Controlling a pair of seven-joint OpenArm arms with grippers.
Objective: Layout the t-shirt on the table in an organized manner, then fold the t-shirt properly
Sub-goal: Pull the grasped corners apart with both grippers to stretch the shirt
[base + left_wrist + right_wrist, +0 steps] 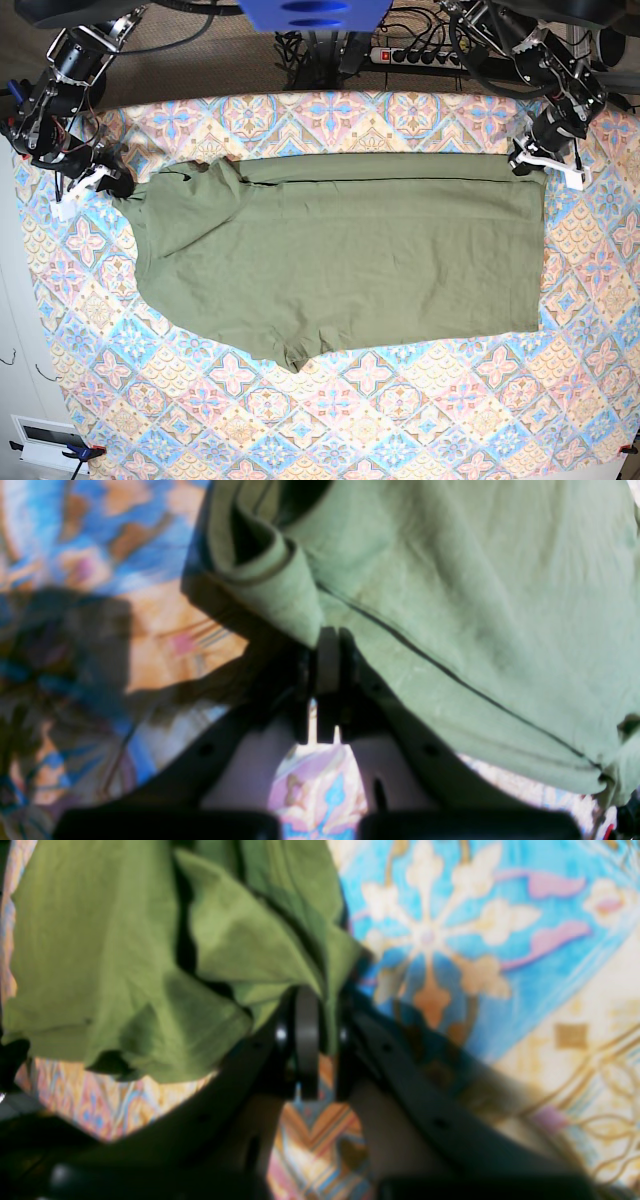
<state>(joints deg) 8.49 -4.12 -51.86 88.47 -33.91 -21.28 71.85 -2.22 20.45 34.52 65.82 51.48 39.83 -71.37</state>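
Left jaws: we saw the left gripper pinched together on a hem corner of the t-shirt.
Right jaws: the right gripper stood closed on a bunched fold of green cloth at the shirt's opposite end.
Shirt position: it lay spread on the table, towards the far edge, with patterned cloth showing all round it.
Long axis: we read it as running side to side in the base view, held between the two grippers.
Pointing: the straight hem faced the left gripper; the narrower, rumpled end faced the right gripper.
Sleeve: one short sleeve jutted towards the near edge.
Far edge: a strip lay folded over along it.
Hard to make out: both wrist views were blurred; we could not find the neck opening, and the second sleeve was lost in the bunching.
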